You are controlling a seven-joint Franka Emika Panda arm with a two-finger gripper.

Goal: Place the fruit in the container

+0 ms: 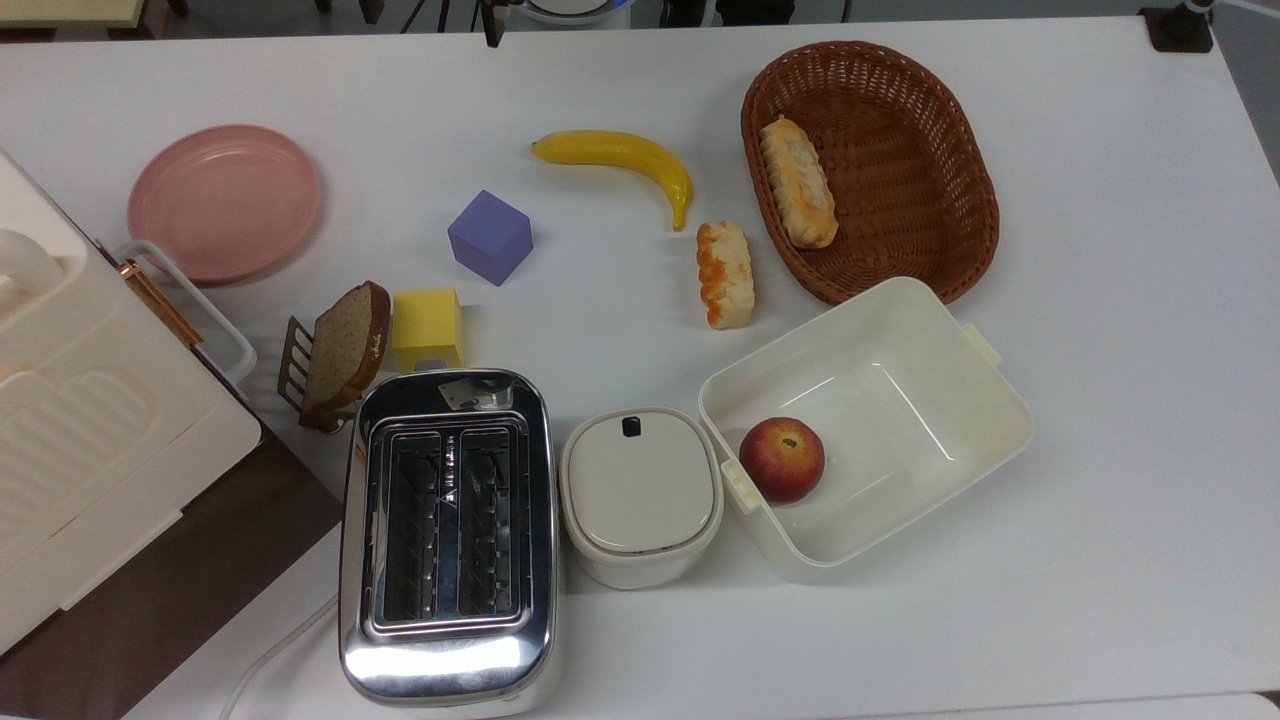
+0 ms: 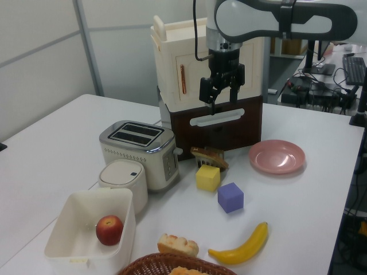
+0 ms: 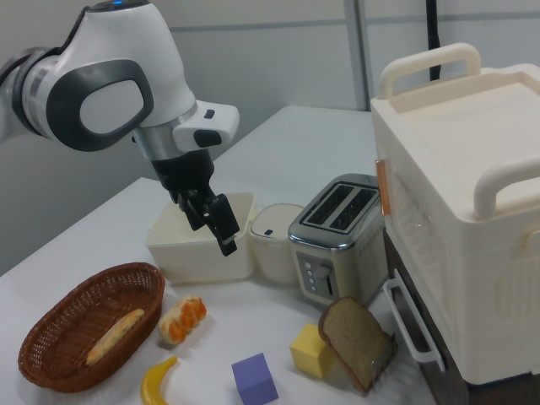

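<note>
Upper centre of the top view, the banana (image 1: 622, 160) lies on the surface (image 1: 1100, 200); container (image 1: 900, 500) lower right; gripper (image 2: 221, 91) fingers parted, empty.

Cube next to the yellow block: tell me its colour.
The cube is a pale purple, lavender-like; it shows best in the top view.

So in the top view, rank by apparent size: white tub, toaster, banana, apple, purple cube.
1. Toaster and white tub: too close to rank.
2. Banana, longest of the rest.
3. Apple and purple cube: look alike.
</note>
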